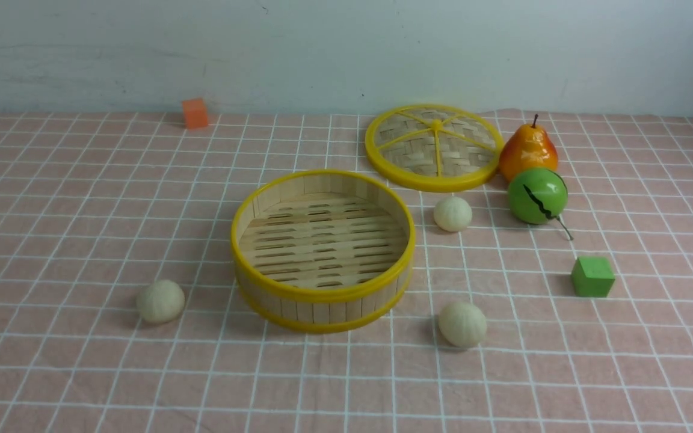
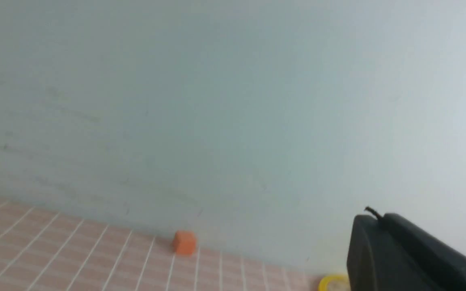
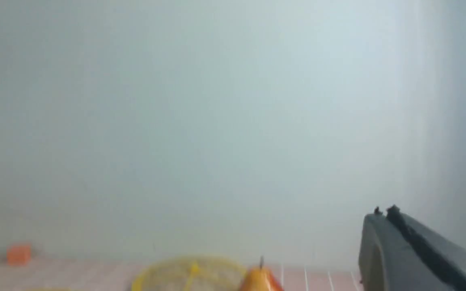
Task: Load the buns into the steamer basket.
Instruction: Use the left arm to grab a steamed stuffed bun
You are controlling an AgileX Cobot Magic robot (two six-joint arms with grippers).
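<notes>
The steamer basket (image 1: pixel 322 294) stands empty in the middle of the cloth, its slat floor bare. Three cream-white buns lie on the cloth around it: one to its left (image 1: pixel 160 300), one at its front right (image 1: pixel 462 324), one at its back right (image 1: pixel 452 213). Neither arm shows in the front view. In the left wrist view my left gripper (image 2: pixel 378 218) is raised toward the wall, its black fingers pressed together and empty. In the right wrist view my right gripper (image 3: pixel 382 212) is likewise raised, shut and empty. No bun shows in either wrist view.
The flat woven lid (image 1: pixel 435 147) lies behind the basket on the right, with a pear (image 1: pixel 527 150) and a green ball (image 1: pixel 537 195) beside it. A green cube (image 1: pixel 592 276) sits at the right, an orange cube (image 1: pixel 195 113) by the back wall.
</notes>
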